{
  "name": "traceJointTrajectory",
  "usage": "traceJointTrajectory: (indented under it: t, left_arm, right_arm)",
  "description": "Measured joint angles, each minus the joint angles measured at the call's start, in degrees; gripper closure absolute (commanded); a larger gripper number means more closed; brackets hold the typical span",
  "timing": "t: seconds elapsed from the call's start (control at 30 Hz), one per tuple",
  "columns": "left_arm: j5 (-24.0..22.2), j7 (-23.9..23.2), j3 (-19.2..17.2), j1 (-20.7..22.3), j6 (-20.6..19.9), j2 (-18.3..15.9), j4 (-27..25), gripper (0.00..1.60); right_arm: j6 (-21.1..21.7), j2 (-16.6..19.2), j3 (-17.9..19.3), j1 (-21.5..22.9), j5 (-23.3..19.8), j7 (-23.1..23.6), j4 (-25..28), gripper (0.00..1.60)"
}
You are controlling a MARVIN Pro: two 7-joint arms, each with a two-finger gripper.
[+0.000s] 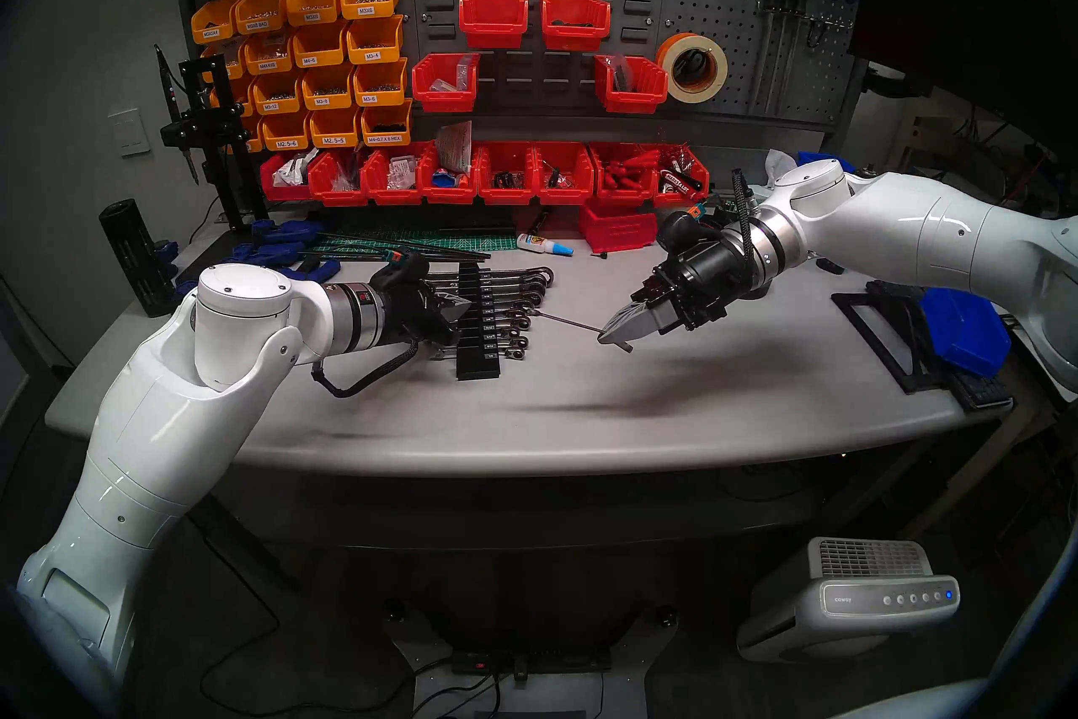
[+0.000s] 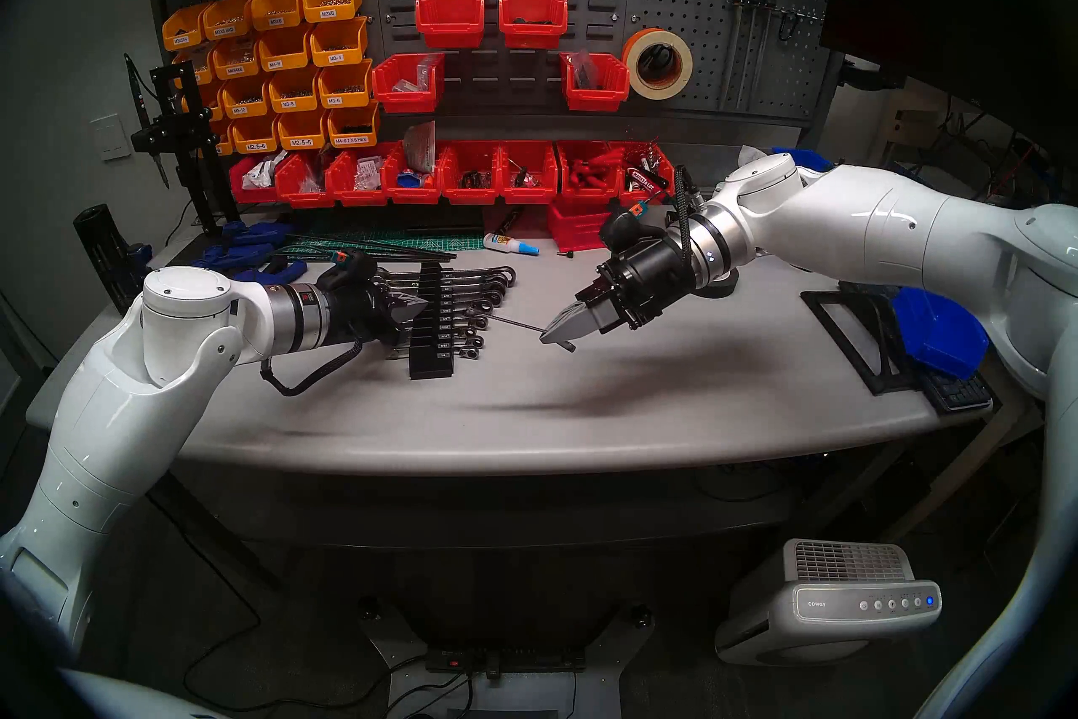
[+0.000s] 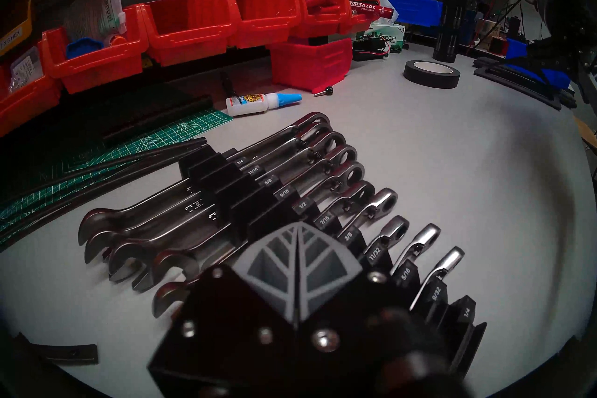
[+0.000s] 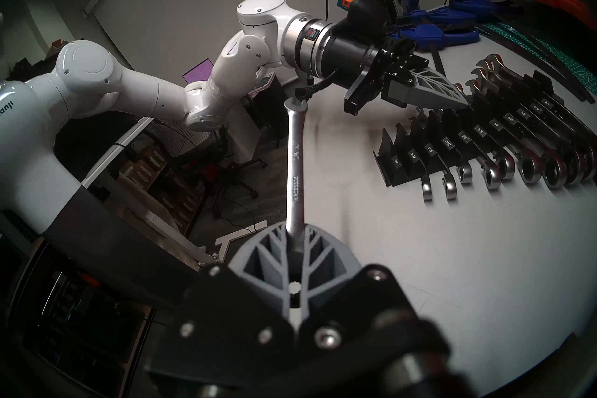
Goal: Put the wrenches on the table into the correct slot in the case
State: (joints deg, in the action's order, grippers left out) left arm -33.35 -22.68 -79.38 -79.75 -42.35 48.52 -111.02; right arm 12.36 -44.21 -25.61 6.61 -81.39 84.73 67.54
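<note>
My right gripper [image 1: 612,337] is shut on a small chrome wrench [image 4: 295,168] near its ring end. It holds the wrench above the grey table [image 1: 583,408], open jaw pointing left at the case. The wrench also shows in the head view [image 1: 569,322]. The case [image 1: 479,350], a black stepped rack, holds several chrome wrenches [image 3: 323,168]. Its 1/4 slot [image 3: 465,313] at the near end is empty. My left gripper [image 1: 466,308] is shut and empty, hovering over the rack's left side. I see no other loose wrench.
A glue bottle [image 1: 542,244] and a red bin [image 1: 618,227] sit behind the rack. Black rods on a green mat [image 1: 408,248] and blue clamps [image 1: 274,251] lie back left. A black tape roll [image 3: 431,72] sits behind my right gripper, and a black frame [image 1: 886,332] lies at the right.
</note>
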Motion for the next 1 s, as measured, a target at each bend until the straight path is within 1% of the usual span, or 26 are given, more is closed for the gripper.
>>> traceJointTrajectory:
  t: [0.13,0.3,0.53,0.6,0.7,0.73,0.77,0.9,1.0]
  left_arm:
    - [-0.1,0.1,-0.4,0.0,0.1,0.2,0.1,1.60]
    - [-0.9,0.2,-2.1,-0.1,0.0,0.2,-0.5,1.60]
    - [-2.5,-0.3,-6.1,-1.0,0.1,-0.7,-3.2,1.60]
    - [-2.5,-0.5,-7.0,-1.7,0.8,-1.0,-4.2,1.60]
    - [-1.7,-1.0,-7.8,-3.1,3.0,-1.7,-5.4,1.60]
    - [-1.1,-1.2,-8.0,-3.6,3.9,-2.0,-5.7,1.53]
    - [-0.6,-1.4,-8.2,-4.0,4.6,-2.2,-5.9,1.25]
    - [2.0,-2.6,-9.2,-6.1,7.9,-3.2,-6.7,1.25]
    - [3.8,-3.7,-10.1,-7.5,10.4,-3.8,-7.1,1.21]
  right_arm:
    - [0.0,-1.0,-0.1,-0.2,-0.3,0.0,-1.8,1.60]
    - [0.0,-2.7,0.0,-0.5,-0.6,0.0,-3.8,1.60]
    - [0.0,-5.8,0.5,-1.2,-1.4,0.0,-7.3,1.60]
    - [0.1,-6.7,0.7,-1.5,-2.0,0.0,-8.3,1.60]
    - [0.5,-7.8,0.9,-1.9,-2.5,0.0,-9.4,1.60]
    - [0.7,-8.3,0.9,-2.0,-2.7,0.0,-9.7,1.60]
    - [0.8,-8.6,0.9,-2.1,-2.8,0.0,-10.0,1.60]
    - [1.6,-10.3,1.0,-2.7,-3.3,0.0,-11.5,1.60]
    - [2.0,-11.6,1.0,-3.1,-3.5,0.0,-12.7,1.60]
